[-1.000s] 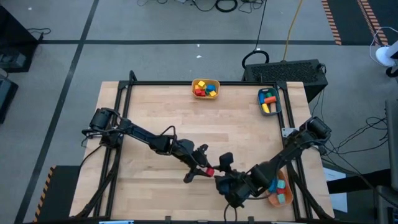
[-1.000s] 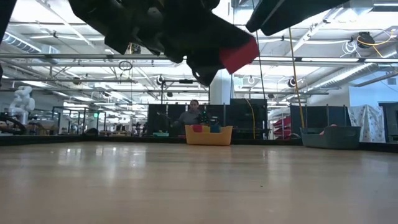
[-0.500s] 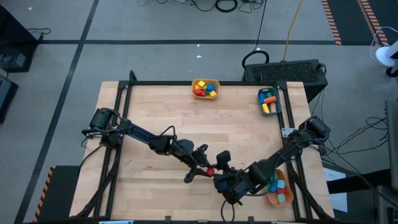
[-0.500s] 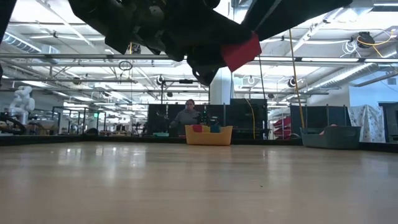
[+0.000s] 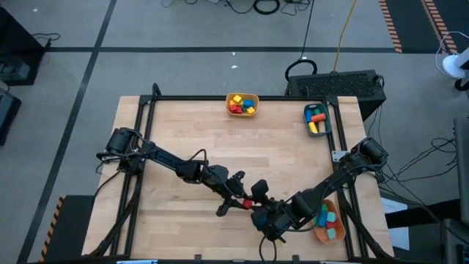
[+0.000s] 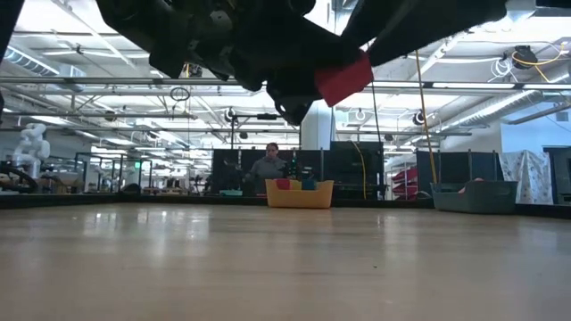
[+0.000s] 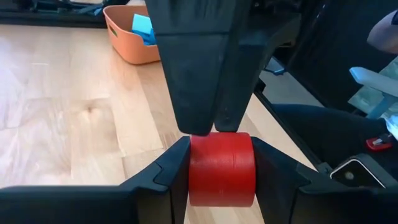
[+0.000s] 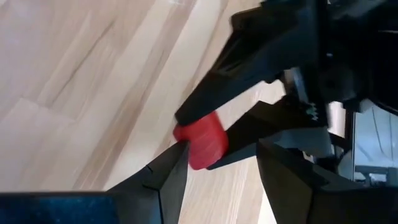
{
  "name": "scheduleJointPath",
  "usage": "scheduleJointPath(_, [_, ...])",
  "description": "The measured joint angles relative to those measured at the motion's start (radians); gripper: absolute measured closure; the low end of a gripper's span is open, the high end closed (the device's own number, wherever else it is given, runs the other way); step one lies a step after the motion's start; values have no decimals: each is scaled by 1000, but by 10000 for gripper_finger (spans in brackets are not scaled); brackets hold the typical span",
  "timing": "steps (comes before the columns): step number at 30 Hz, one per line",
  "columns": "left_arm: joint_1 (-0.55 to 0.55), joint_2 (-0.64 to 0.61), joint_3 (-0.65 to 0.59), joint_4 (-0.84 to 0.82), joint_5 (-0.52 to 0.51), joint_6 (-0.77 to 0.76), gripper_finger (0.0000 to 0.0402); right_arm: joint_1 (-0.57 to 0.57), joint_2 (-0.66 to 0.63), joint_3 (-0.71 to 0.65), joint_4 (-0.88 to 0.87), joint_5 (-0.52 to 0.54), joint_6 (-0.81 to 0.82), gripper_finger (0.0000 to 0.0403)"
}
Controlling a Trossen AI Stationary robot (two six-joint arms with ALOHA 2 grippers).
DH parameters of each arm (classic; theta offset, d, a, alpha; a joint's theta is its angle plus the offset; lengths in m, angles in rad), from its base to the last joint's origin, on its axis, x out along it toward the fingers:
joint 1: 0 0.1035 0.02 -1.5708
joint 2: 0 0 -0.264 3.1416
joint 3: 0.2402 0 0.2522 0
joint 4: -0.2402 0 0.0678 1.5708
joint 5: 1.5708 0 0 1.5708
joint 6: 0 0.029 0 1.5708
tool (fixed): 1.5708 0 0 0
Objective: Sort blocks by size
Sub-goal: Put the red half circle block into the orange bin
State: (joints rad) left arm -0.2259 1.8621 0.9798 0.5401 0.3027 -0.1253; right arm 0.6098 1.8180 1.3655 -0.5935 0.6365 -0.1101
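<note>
A red block point(image 7: 221, 167), rounded like a short cylinder, hangs above the table's near middle, with my left gripper point(image 5: 240, 199) shut on it. The low view shows the block point(image 6: 344, 78) high above the tabletop. My right gripper point(image 8: 221, 153) comes from the table's right, slanting down. It stands open, its fingers on either side of the block point(image 8: 200, 144), with one fingertip point(image 8: 178, 152) right beside it. In the left wrist view a right finger point(image 7: 205, 74) reaches down to the block's top. My left gripper pinches the red block by two opposite sides point(image 7: 193, 171) between its two fingers. The fingers come from the table's left, nearly level and tipped slightly down. The block is lifted clear of the table. My right gripper has one fingertip at the block's top edge point(image 7: 206, 134); whether it touches, I cannot tell.
A yellow bin point(image 5: 233, 97) with blocks stands at the table's far edge, a teal bin point(image 5: 327, 117) with blocks at the far right, and an orange bin point(image 5: 319, 235) with blue blocks at the near right, under my right arm. A person sits far behind the table.
My right gripper has rolled about its own pointing line and edged a little toward the red block, staying open. My left gripper and the block have kept still.
</note>
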Motion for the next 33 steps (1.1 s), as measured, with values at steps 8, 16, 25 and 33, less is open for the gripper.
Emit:
scheduleJointPath(8, [0, -1, 3, 38, -2, -3, 260, 22, 10, -1, 12, 27, -50, 225])
scheduleJointPath(16, [-3, -3, 3, 68, 14, -20, 260, 18, 13, -1, 36, 23, -74, 227])
scheduleJointPath(25, [-7, -3, 3, 83, 21, -27, 260, 15, 13, -1, 95, 16, -119, 283])
scheduleJointPath(33, [-22, -2, 3, 111, 122, -45, 218, 15, 13, 2, 115, 11, -114, 320])
